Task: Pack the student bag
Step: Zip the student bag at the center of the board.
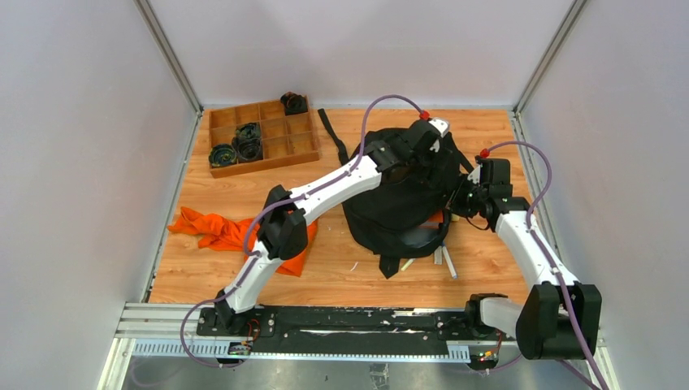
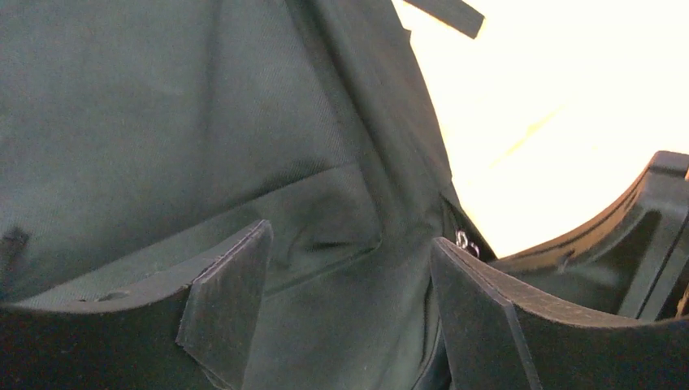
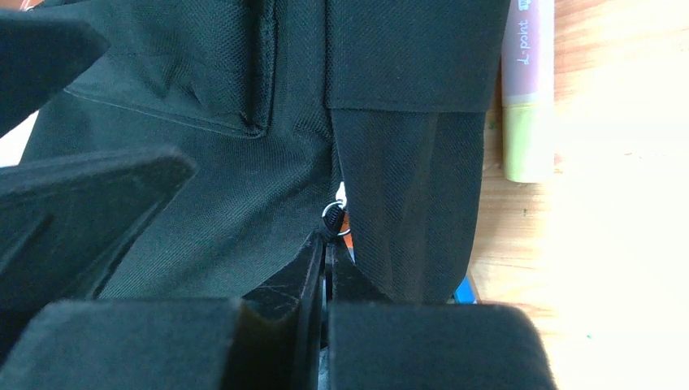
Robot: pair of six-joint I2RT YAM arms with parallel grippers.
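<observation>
Wooden table (image 1: pixel 341 272) carries student bag (image 1: pixel 400 215), orange cloth (image 1: pixel 215 231) (crumpled), compartment tray (image 1: pixel 262 168).

I see the left arm (image 1: pixel 325 185) stretched long from its base, up and to the right, with the elbow bent partway along, the forearm nearly straight and the wrist far out toward the back. The left gripper (image 2: pixel 349 309) is open, jaws wide apart, both pads plain in my wrist view. The right arm (image 1: pixel 528 244) is folded tighter: shoulder block out right of its base, the link rising toward the back and leaning inward, wrist pointing left. The right gripper (image 3: pixel 325 264) is closed, fingers pressed tip to tip, no gap I can see. The wrists are near each other, left one further back.
</observation>
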